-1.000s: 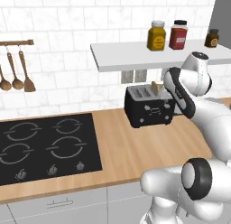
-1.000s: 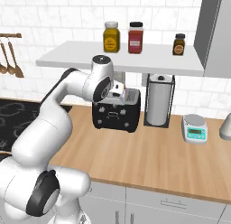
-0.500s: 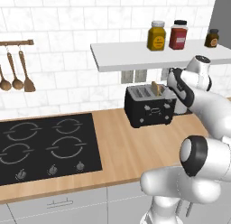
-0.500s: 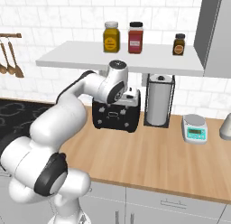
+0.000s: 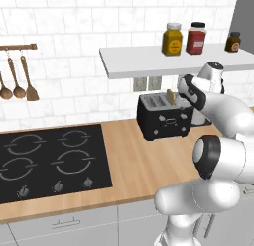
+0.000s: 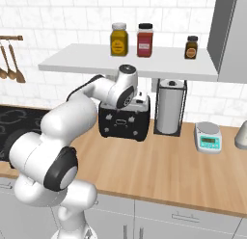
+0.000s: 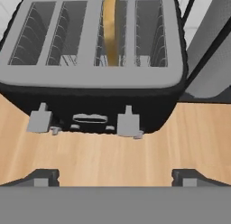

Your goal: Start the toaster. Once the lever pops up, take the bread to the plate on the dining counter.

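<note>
Hovering above and just in front of the toaster (image 7: 94, 60), the gripper (image 7: 115, 177) is seen w/ fingers spread wide, nothing held. The toaster sits on the wood worktop (image 5: 134, 160), right of the hob (image 5: 49, 163). Its long axis runs across the hand view. Two levers are counted on the front face; the right-hand lever (image 7: 129, 123) lies straight ahead of the gripper, approx. centred. One bread (image 7: 109, 26) slice is seen standing in a slot, one toaster.

Black toaster on pale wood

The toaster (image 7: 90, 60) is black with a grey top; the bread (image 7: 109, 29) is golden tan; the table (image 5: 144, 165) is light wood grain; the hob (image 5: 49, 160) is black.
</note>
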Available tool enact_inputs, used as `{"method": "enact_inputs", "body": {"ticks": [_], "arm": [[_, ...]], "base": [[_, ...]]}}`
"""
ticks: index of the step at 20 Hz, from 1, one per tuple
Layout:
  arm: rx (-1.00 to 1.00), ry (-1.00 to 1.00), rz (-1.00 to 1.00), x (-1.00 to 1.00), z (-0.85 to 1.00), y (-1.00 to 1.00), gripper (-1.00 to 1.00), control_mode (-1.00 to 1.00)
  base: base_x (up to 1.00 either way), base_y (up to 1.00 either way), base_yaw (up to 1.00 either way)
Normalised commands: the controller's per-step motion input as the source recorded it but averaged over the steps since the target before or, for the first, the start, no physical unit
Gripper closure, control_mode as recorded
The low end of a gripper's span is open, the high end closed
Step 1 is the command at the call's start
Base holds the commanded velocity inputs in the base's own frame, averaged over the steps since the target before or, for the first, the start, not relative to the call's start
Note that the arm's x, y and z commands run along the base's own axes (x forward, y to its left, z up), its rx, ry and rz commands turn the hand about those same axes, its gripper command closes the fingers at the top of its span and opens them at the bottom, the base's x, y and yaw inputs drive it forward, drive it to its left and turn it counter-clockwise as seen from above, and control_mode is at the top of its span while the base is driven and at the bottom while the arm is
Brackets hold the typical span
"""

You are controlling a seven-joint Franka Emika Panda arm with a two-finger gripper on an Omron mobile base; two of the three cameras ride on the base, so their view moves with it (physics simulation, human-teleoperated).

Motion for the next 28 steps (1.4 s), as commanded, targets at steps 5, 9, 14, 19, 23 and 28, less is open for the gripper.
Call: {"method": "enact_inputs", "body": {"ticks": [5, 9, 14, 19, 23, 28], "arm": [[0.0, 0.0, -0.04, 0.23, -0.05, 0.26, -1.0, -1.0], [-0.02, 0.0, -0.04, 0.16, -0.09, 0.38, -1.0, -1.0], [-0.01, 0.0, -0.03, 0.23, -0.12, 0.22, -1.0, -1.0], [0.0, 0.0, -0.01, 0.39, -0.15, 0.03, -1.0, -1.0], [0.0, 0.0, 0.0, 0.36, -0.32, 0.01, -1.0, -1.0], [-0.02, 0.0, 0.0, 0.15, -0.42, 0.02, -1.0, -1.0]], "base": [[0.0, 0.0, 0.0], [0.0, 0.0, 0.0], [0.0, 0.0, 0.0], [0.0, 0.0, 0.0], [0.0, 0.0, 0.0], [0.0, 0.0, 0.0]]}}
